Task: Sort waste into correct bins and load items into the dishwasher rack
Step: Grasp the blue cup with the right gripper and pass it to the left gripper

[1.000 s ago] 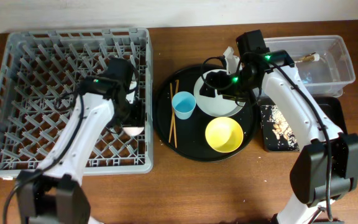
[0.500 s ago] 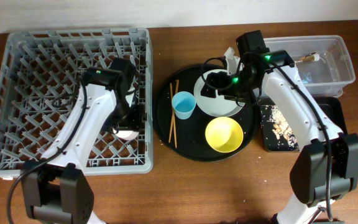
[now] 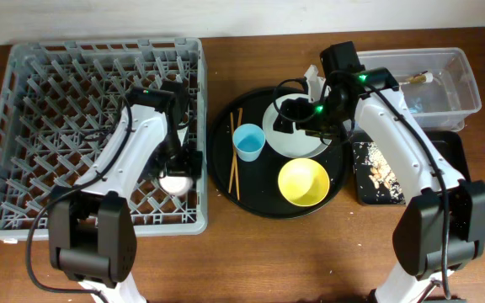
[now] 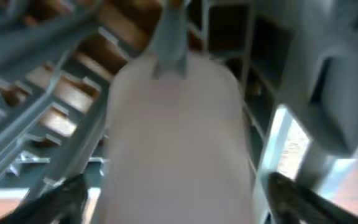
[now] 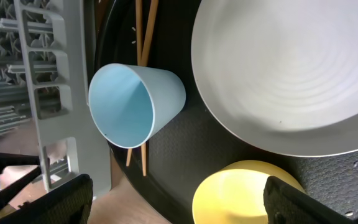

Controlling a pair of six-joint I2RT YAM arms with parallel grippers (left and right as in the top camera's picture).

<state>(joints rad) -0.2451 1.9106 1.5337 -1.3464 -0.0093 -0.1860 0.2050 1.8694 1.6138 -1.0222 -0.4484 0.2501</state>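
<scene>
One pale pink cup (image 4: 176, 124) sits down among the pegs, at the near right side of the dishwasher rack (image 3: 23, 202).

The left fingers (image 4: 67, 196) are spread wide on both sides of the cup. They do not seem to squeeze it, but this close view is blurry. To do this step well, I think the arm should first make sure the cup rests steady between the pegs. Then it should lift straight up, so the fingers do not bump the cup or catch on a peg. The right fingers (image 5: 73, 193) are wide open and hold nothing. They hang over the round black tray (image 5: 185, 162), where the grey plate (image 5: 291, 74), blue cup (image 5: 135, 106), yellow bowl (image 5: 247, 193) and chopsticks (image 5: 143, 18) wait.
</scene>
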